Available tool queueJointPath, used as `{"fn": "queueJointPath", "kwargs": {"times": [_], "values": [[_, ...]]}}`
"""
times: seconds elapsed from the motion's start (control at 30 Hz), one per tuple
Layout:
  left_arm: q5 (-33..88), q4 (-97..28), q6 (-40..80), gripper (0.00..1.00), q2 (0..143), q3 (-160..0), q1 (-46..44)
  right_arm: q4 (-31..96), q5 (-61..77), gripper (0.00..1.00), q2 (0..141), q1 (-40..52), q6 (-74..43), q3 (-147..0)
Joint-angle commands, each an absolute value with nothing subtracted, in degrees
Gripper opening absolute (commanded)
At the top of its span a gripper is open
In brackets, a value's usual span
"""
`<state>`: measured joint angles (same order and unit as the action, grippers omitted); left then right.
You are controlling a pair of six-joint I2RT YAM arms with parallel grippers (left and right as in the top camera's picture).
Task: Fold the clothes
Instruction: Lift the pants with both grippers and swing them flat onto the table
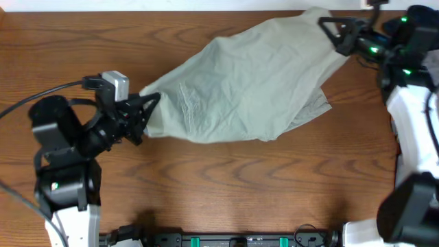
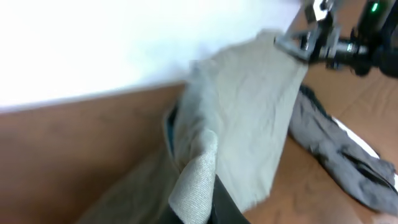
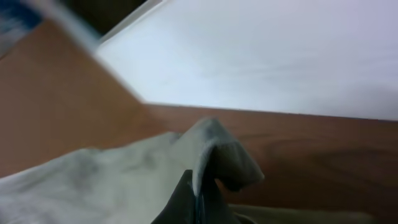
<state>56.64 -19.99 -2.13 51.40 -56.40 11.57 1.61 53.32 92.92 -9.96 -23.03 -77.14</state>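
The clothes, a pair of light khaki-green shorts (image 1: 247, 82), hang stretched in a slant across the wooden table (image 1: 226, 185), from mid-left up to the far right corner. My left gripper (image 1: 152, 99) is shut on their lower left end; in the left wrist view a pale fold (image 2: 196, 180) is pinched between its dark fingers (image 2: 227, 208). My right gripper (image 1: 328, 26) is shut on the upper right end, and shows in the left wrist view as well (image 2: 298, 43). In the right wrist view its jaws (image 3: 198, 186) clamp a raised fold of the fabric (image 3: 112, 174).
A grey strip of cloth (image 2: 339, 155) lies at the table's right edge. A white surface (image 3: 280, 56) runs along the table's far edge. The right arm's white body (image 1: 411, 116) stands at the right edge.
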Motion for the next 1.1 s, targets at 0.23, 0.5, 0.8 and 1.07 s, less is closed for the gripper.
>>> {"fn": "queueJointPath", "kwargs": {"times": [0.23,0.5,0.8,1.07], "values": [[56.3,-17.9,7.8,0.06,45.1,-72.3,11.8,11.2,42.7,0.01,77.1,-13.5,-16.9,-77.6],[56.3,-19.7,7.6,0.06,42.0,-82.8,11.8,11.6,42.3,0.02,67.3,-19.8,-19.5,-77.6],[53.8,-21.8,7.4,0.06,41.9,-93.3,11.8,11.6,42.0,0.01,57.7,-22.7,-19.9,-77.7],[38.2,-30.4,1.3,0.06,43.4,-94.2,11.8,11.4,42.0,0.01,58.1,-23.2,-19.9,-77.7]]}}
